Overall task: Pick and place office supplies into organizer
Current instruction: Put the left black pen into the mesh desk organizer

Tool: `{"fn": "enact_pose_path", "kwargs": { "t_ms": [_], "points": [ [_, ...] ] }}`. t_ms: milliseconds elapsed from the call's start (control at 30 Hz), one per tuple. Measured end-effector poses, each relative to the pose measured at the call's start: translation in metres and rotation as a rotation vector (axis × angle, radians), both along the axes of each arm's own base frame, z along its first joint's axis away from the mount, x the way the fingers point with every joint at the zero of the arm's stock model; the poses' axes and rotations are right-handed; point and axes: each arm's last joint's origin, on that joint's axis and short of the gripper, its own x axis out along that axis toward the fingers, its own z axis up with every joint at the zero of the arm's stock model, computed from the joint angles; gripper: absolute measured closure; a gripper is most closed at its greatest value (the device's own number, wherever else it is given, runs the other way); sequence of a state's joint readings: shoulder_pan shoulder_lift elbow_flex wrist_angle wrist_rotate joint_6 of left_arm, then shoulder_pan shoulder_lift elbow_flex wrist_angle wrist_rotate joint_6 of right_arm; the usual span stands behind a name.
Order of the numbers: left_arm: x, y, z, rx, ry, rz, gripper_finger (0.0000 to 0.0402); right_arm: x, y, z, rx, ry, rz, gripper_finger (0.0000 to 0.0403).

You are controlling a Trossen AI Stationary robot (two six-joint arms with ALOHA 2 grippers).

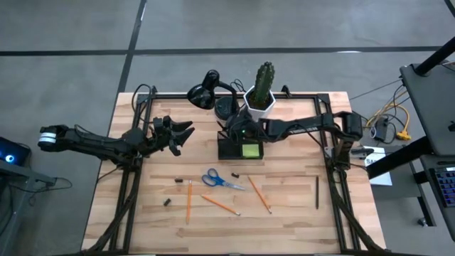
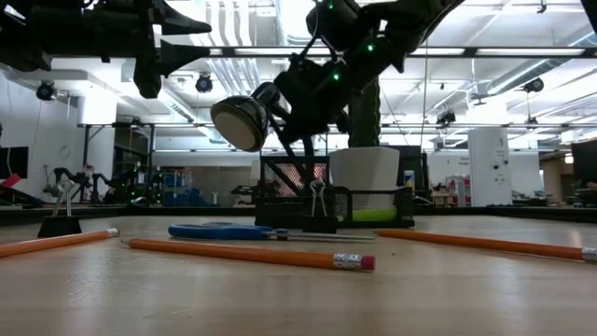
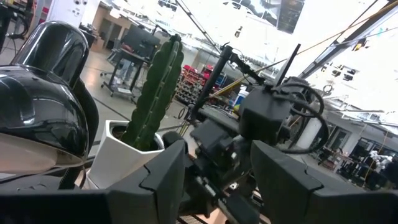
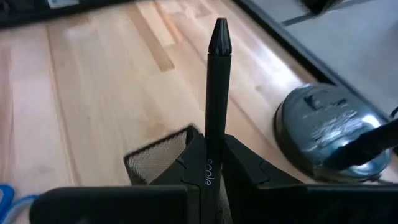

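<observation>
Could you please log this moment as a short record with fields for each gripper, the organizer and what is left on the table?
right gripper: shut on a black pen, over the organizer
left gripper: open, raised at the table's left side, holding nothing
organizer: near the cactus pot, green sticky notes inside
loose on table: scissors, three pencils, one pen, binder clips

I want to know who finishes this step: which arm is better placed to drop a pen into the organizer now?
The right arm. Its gripper is shut on a black pen and sits directly over the organizer. The left gripper is open, holds nothing, and hangs well to the organizer's left.
</observation>
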State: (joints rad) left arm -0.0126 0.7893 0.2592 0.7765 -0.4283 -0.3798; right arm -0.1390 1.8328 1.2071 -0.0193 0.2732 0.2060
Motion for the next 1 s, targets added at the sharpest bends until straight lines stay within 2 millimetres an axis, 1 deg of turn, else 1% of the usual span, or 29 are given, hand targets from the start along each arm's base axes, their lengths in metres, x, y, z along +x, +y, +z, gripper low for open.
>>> {"fn": "enact_pose_path", "kwargs": {
  "t_ms": [167, 267, 367, 633, 1000],
  "points": [
    [0.000, 0.000, 0.000, 0.000, 0.000, 0.000, 0.0233, 0.003, 0.000, -0.010, 0.041, 0.023, 0.051, 0.0376],
    [0.000, 0.000, 0.000, 0.000, 0.000, 0.000, 0.0233, 0.002, 0.000, -0.014, 0.050, 0.042, 0.054, 0.0376],
    [0.000, 0.000, 0.000, 0.000, 0.000, 0.000, 0.0233, 0.002, 0.000, -0.014, 0.049, 0.046, 0.049, 0.0376],
    [0.000, 0.000, 0.000, -0.001, -0.001, 0.000, 0.0233, -0.005, -0.005, -0.021, 0.097, 0.134, 0.062, 0.0376],
    [0.000, 0.000, 0.000, -0.004, -0.002, -0.001, 0.0233, -0.006, -0.006, -0.022, 0.101, 0.134, 0.060, 0.0376]
  ]
}}
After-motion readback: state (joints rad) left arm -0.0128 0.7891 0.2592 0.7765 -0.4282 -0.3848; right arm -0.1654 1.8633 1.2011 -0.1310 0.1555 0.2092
